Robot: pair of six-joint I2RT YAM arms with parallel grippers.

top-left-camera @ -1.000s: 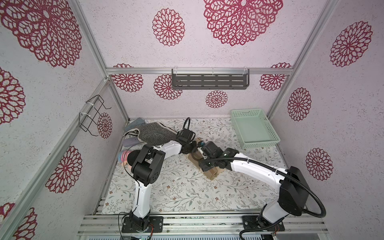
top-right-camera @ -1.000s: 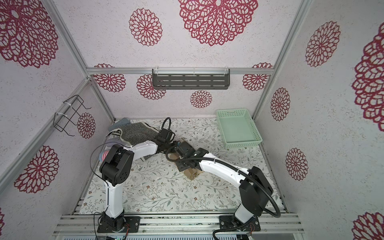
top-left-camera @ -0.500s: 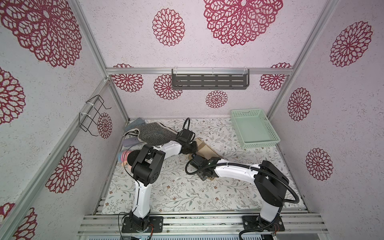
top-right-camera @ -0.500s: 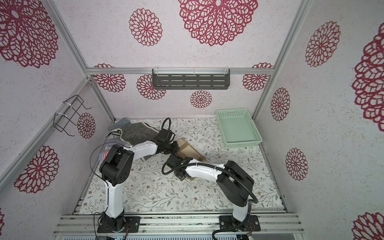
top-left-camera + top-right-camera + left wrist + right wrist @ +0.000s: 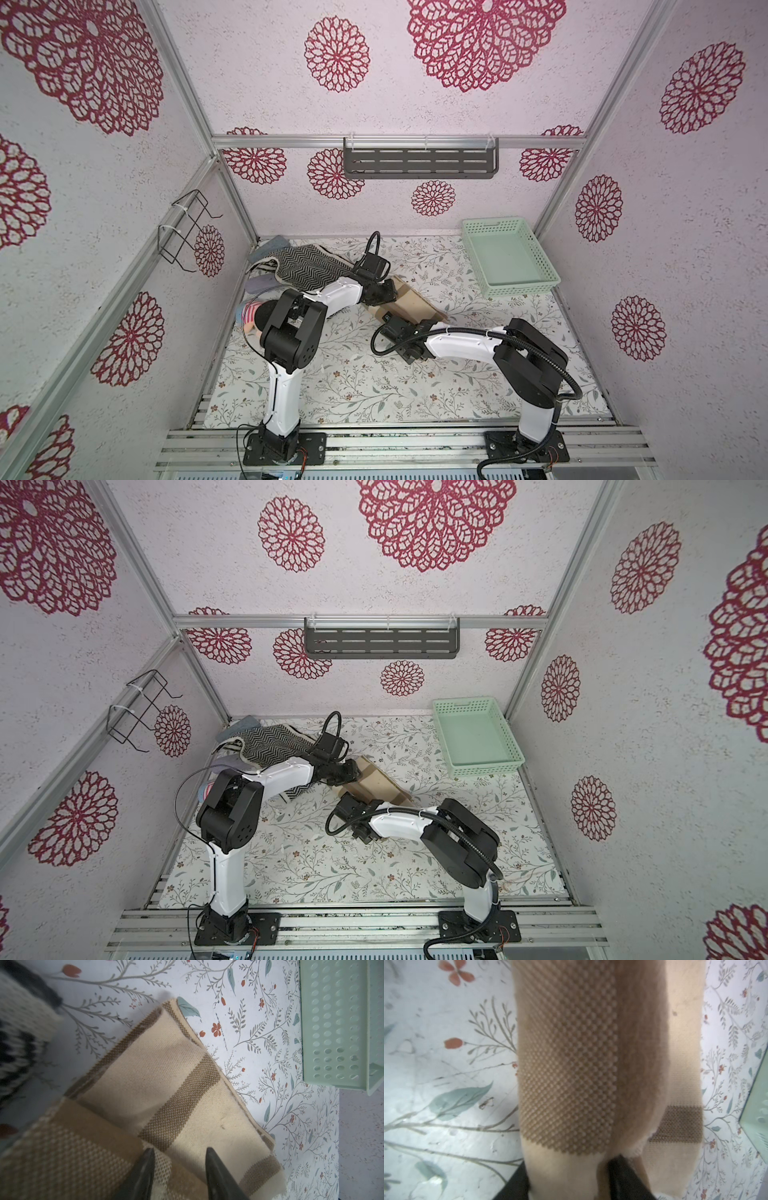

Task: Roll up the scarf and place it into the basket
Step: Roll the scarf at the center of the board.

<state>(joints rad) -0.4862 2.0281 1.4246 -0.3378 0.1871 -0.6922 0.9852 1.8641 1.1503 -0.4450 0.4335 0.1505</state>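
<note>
The left fingers (image 5: 145, 1169) stand apart, empty, over the striped scarf (image 5: 410, 298), which lies partly folded near the centre of the surface (image 5: 332, 374). The right fingers (image 5: 623, 1176) are closing on a raised fold at its 6 o'clock edge. The basket (image 5: 525, 288) sits well apart at 2 o'clock.

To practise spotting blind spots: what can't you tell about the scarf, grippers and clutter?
Grip of right gripper on beige striped knitted scarf: right wrist view, blurred, fingers cropped.
Scarf's near end: both top views, under right arm.
Pink striped fabric bundle: both top views, behind left arm.
</note>
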